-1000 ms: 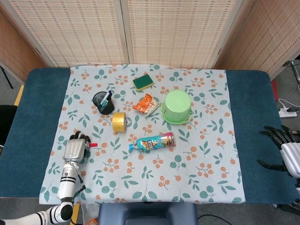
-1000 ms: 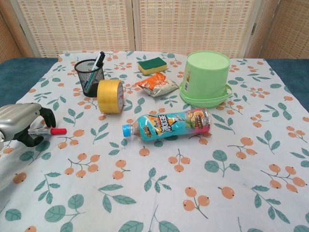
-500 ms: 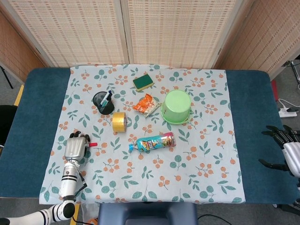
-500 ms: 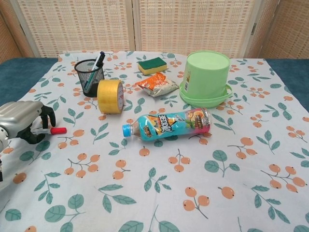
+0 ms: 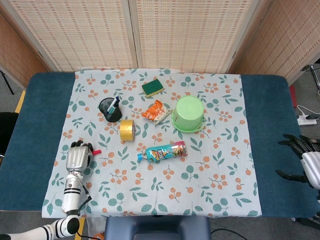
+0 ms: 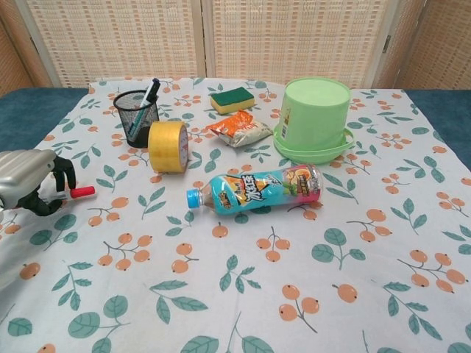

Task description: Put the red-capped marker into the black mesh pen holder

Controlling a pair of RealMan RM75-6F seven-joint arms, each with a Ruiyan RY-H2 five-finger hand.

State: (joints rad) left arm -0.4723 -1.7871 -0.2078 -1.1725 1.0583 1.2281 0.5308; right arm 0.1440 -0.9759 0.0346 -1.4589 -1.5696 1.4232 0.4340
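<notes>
The red-capped marker (image 6: 81, 192) (image 5: 96, 150) sticks out to the right of my left hand (image 6: 28, 184) (image 5: 79, 156), which grips its white body at the cloth's left edge; only the red cap shows clearly. The black mesh pen holder (image 6: 137, 116) (image 5: 110, 108) stands upright further back, with a dark blue-capped pen leaning in it. It is well apart from the hand. My right hand (image 5: 306, 161) rests at the far right over the blue table edge, fingers spread and holding nothing; the chest view does not show it.
A yellow tape roll (image 6: 168, 146) stands right beside the holder. A blue drink bottle (image 6: 254, 189) lies in the middle. Behind are an orange snack packet (image 6: 237, 130), a green-yellow sponge (image 6: 231, 99) and an upturned green bucket (image 6: 314, 118). The floral cloth (image 6: 221, 294) covers the table.
My left hand has drawn slightly left and up with the marker; the red cap rose off the cloth. The right hand shifted only slightly.
</notes>
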